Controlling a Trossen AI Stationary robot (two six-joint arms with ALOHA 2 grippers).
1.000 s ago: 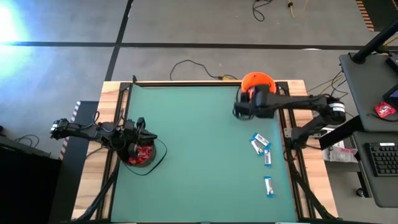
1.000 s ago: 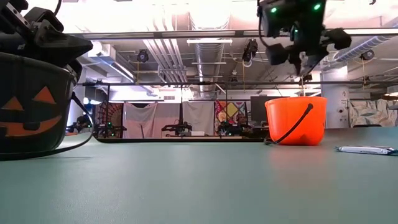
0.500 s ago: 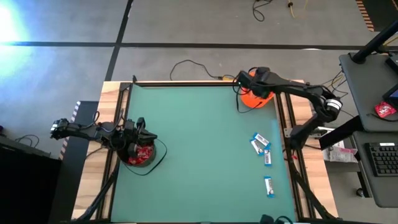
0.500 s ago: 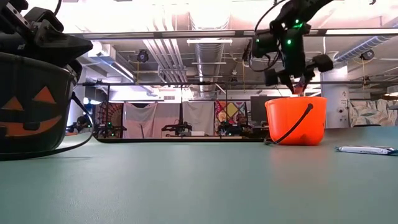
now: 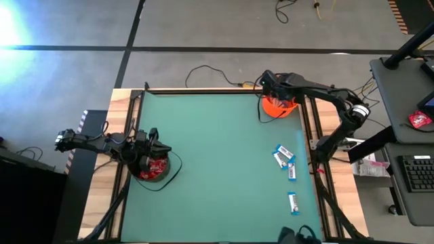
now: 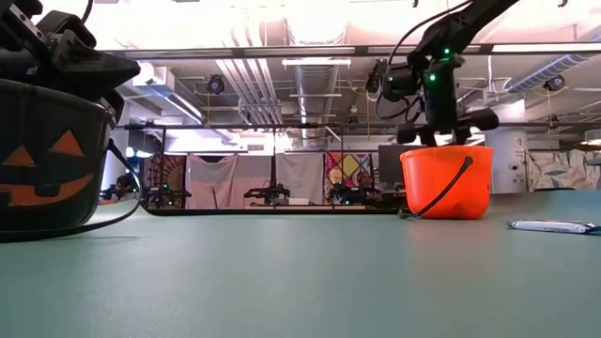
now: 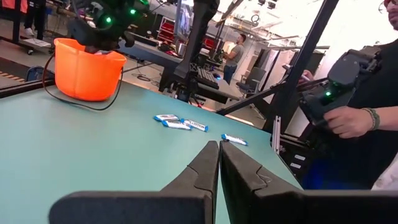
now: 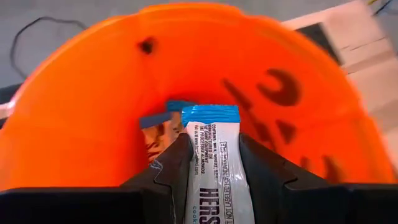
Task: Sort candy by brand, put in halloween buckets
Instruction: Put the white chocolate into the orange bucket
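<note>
White-and-blue candy bar [image 8: 211, 165] in right gripper [image 8: 210, 163], over orange bucket [image 8: 93, 106].

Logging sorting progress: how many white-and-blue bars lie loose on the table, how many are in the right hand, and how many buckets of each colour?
Loose bars on the table: 4
Held bar in right hand: 1
Orange bucket: 1
Black bucket: 1
Total: 7
</note>
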